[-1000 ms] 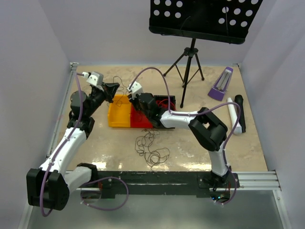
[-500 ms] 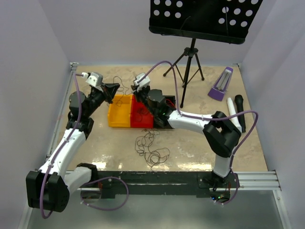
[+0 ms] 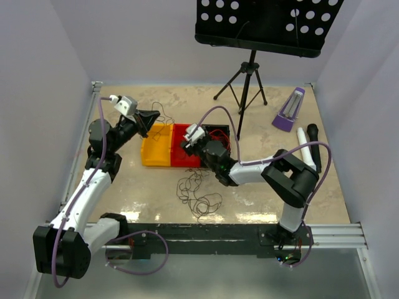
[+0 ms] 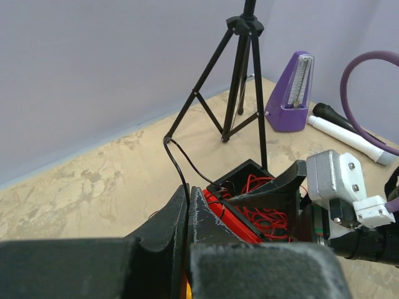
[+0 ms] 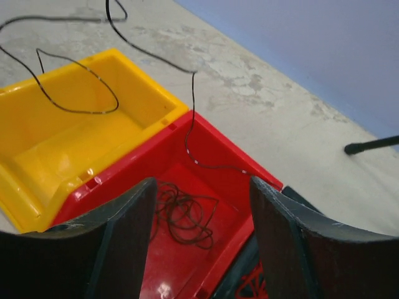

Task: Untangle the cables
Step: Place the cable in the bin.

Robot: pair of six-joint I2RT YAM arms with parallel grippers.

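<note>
My left gripper (image 3: 150, 118) (image 4: 188, 190) is shut on a thin black cable (image 4: 176, 159) that rises from its fingertips. This cable (image 5: 75, 93) loops over the yellow bin (image 5: 75, 143) and trails toward the black bin (image 4: 249, 171), which holds bright red cables (image 4: 269, 219). My right gripper (image 3: 187, 145) (image 5: 202, 187) hangs open over the red bin (image 5: 206, 156), nothing between its fingers. A small dark coil of cable (image 5: 186, 215) lies on that bin's floor. A loose tangle of dark cables (image 3: 198, 194) lies on the table in front of the bins.
The yellow (image 3: 156, 151), red (image 3: 179, 157) and black (image 3: 218, 132) bins stand side by side mid-table. A music stand's tripod (image 3: 248, 87) stands behind them. A purple metronome (image 3: 289, 110), a white tube (image 3: 305, 149) and a black microphone (image 3: 313, 140) lie at the right.
The right gripper has opened and pulled back toward the near side of the red bin, where a dark coil now lies. The left gripper holds its cable, barely moved.
</note>
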